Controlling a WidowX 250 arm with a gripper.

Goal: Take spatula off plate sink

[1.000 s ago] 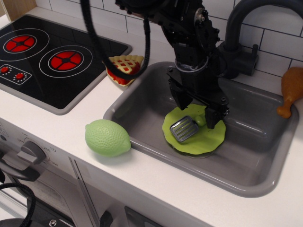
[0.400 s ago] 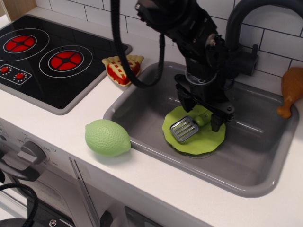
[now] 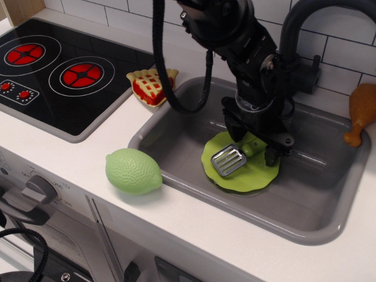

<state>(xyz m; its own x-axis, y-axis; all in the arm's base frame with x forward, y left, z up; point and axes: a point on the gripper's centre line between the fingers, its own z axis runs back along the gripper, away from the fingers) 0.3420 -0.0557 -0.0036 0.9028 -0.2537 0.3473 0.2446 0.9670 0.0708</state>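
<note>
— Spatula point(image 3: 230, 160) position: where is it found?

— One spatula is seen, lying on the plate point(image 3: 258, 173). Its slotted silver-grey blade is turned toward the front left of the plate, and its stubby green handle is directed back toward the gripper point(image 3: 252, 145).

— How many plates are counted, and where?

— One lime-green plate, laid flat on the floor of the sink point(image 3: 329, 194), roughly in the middle of the basin.

— What is shown of the gripper?

— One black gripper is lowered into the sink above the rear of the plate. Its fingers are spread apart, one behind the blade and one at the right near the plate's rim, with the green handle lying between them. Whether the handle is touched by either finger cannot be told.

— Is a faucet visible?

— One dark grey faucet point(image 3: 299, 35) is set at the back of the sink, just behind the arm.

— What else is counted on the counter point(image 3: 88, 153)?

— One bumpy pale-green lemon point(image 3: 133, 171) is placed on the white counter just left of the sink's front corner. One slice of toy pie point(image 3: 152, 86) is set near the sink's back left corner. One brown drumstick point(image 3: 361, 114) is laid at the far right edge. One black stovetop point(image 3: 59, 76) with two red burners is seen at the left.
</note>
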